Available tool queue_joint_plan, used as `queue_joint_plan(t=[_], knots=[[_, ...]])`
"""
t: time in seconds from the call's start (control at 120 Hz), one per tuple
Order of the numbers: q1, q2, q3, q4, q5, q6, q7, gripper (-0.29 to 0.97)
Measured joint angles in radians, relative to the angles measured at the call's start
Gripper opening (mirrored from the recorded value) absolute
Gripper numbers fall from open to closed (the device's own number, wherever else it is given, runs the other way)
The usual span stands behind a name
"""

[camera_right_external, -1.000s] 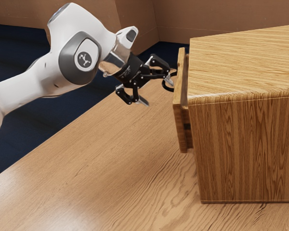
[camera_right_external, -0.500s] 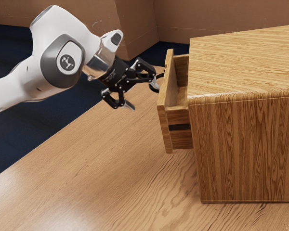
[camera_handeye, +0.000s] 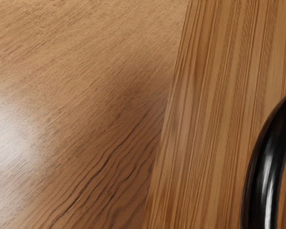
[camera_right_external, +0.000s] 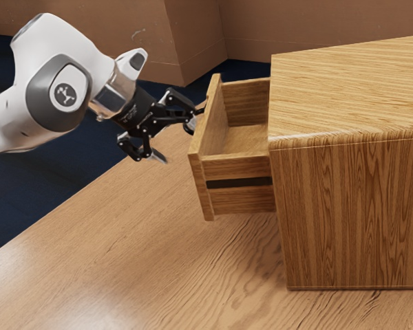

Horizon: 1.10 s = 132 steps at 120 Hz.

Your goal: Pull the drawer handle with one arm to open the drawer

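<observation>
Drawer: the wooden drawer [camera_right_external: 235, 184] is sitting part-way out of the cabinet [camera_right_external: 344, 179], its inside showing.
Handle: the black curved handle [camera_handeye: 266, 181] is lying against the drawer's front, just under the hand.
Gripper: the gripper [camera_right_external: 176, 140] is reaching the drawer's front with fingers spread, the lower one hanging over the counter [camera_right_external: 124, 261].

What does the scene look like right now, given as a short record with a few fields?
task state: drawer slid well out of the wooden cabinet, its inside in view
grasp point: black curved handle on the drawer front
arm: gripper open, fingers spread wide, upper finger by the handle
surface: wood-grain table under the cabinet
</observation>
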<state>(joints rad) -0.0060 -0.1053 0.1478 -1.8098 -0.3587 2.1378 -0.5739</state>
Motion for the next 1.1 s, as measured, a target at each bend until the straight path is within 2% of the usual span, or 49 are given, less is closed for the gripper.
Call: queue_joint_plan(t=[0.517, 0.675, 1.1], knots=[[0.001, -0.092, 0.067, -0.079, 0.045, -0.014, -0.004, 0.68], [-0.064, -0.11, 0.147, -0.096, 0.064, -0.017, -0.009, 0.68], [-0.097, -0.156, 0.208, -0.135, 0.094, -0.021, -0.022, 0.68]])
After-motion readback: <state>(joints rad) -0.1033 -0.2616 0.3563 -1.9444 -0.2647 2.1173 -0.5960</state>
